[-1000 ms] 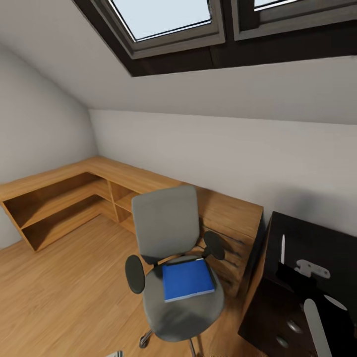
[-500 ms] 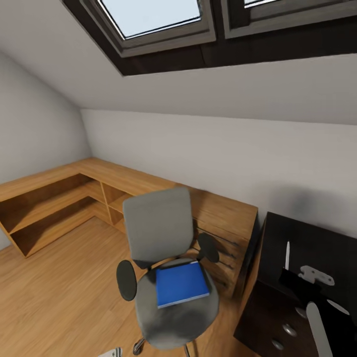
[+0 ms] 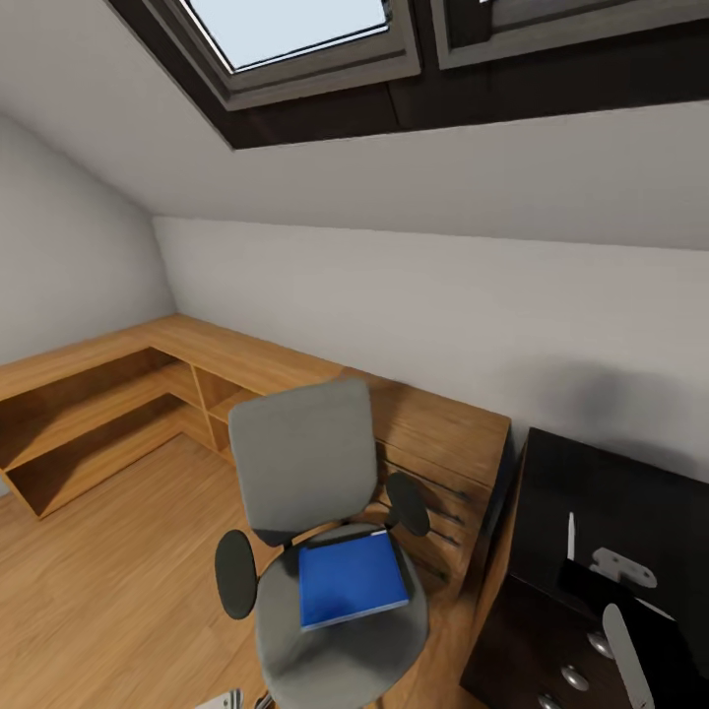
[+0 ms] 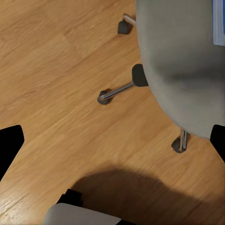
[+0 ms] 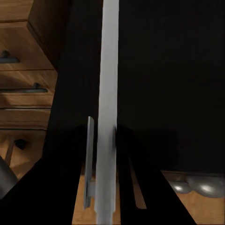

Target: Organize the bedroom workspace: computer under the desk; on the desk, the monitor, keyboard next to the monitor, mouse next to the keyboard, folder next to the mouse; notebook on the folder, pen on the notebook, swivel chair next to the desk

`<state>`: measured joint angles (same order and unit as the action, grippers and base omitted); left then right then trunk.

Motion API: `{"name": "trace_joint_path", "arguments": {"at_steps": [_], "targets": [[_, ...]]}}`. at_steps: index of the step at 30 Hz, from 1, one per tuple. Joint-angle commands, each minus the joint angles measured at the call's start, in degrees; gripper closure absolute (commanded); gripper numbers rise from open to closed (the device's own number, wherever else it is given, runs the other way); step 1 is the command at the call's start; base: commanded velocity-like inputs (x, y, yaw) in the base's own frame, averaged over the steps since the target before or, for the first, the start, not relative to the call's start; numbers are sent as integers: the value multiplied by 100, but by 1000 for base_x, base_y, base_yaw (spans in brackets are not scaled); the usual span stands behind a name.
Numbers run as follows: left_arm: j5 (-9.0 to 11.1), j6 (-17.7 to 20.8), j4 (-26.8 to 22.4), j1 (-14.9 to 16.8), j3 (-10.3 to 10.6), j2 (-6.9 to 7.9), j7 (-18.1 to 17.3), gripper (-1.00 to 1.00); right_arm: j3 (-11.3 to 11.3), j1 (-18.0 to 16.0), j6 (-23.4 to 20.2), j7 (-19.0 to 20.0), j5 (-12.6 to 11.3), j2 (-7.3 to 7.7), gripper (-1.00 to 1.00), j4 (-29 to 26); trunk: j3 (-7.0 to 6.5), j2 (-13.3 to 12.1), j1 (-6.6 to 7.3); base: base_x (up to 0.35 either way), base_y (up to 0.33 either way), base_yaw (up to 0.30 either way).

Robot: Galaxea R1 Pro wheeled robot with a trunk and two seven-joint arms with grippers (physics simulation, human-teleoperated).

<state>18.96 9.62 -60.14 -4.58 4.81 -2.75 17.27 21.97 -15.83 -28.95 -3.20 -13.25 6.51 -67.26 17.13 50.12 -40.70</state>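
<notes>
Blue folder [image 3: 352, 580] lies flat on the swivel chair's [image 3: 340, 630] seat, left of the black tabletop [image 3: 601, 492], so the left pincer [image 4: 112, 138], fingers spread and empty, should probably descend squarely over the folder's near edge; the right pincer's state cannot be told.

Open wood floor [image 3: 108, 581] left of the chair [image 3: 325, 551], folder [image 3: 351, 579] lying uncovered on its seat between two armrests, chair back rising behind it, wooden drawer unit [image 3: 443, 463] close on the right, black desk [image 3: 591, 532] just beyond
</notes>
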Motion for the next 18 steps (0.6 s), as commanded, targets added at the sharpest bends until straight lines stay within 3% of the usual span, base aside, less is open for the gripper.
{"name": "trace_joint_path", "arguments": {"at_steps": [1,15,18], "targets": [[46,22,-15,0,11,2,39,-100,-2,-55,31,-29,-50,26,100,113,7,6,-1,0,0,0],[46,22,-15,0,15,-3,39,-100,-15,-442,567,-31,24,136,100,1022,7,6,-1,0,0,0],[46,22,-15,1,14,-5,39,-100,-27,-718,904,-31,171,250,100,1643,7,6,-1,0,0,0]]}}
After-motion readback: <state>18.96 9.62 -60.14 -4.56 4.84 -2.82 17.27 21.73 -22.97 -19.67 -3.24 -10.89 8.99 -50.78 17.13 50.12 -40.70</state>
